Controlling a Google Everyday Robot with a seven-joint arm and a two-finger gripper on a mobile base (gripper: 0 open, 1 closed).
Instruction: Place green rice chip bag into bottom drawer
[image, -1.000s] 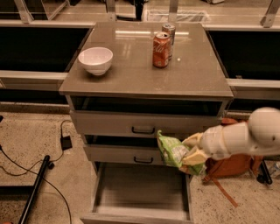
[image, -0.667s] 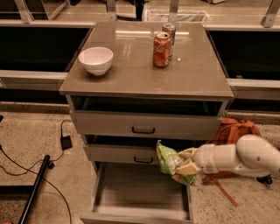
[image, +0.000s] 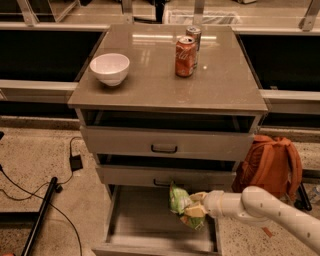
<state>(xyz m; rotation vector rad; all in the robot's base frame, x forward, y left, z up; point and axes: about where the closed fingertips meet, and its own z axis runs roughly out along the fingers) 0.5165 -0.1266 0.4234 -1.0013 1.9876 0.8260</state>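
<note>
Your claw (image: 194, 210) is pinching the bag (image: 178, 201) and holds it over the right half of the open bottom drawer (image: 140, 225), just below the middle drawer (image: 165, 176). Whether the bag touches the floor can't be told. The arm (image: 260, 207) comes in from the right. On the bench (image: 150, 92) sit a bowl (image: 109, 68) and two cans (image: 185, 56) — the cans close together. A backpack (image: 272, 165) leans to the right.

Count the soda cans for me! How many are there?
2. A red can stands on the cabinet top, and a second can is right behind it, partly hidden. The gripper holds the green rice chip bag over the bottom drawer.
</note>
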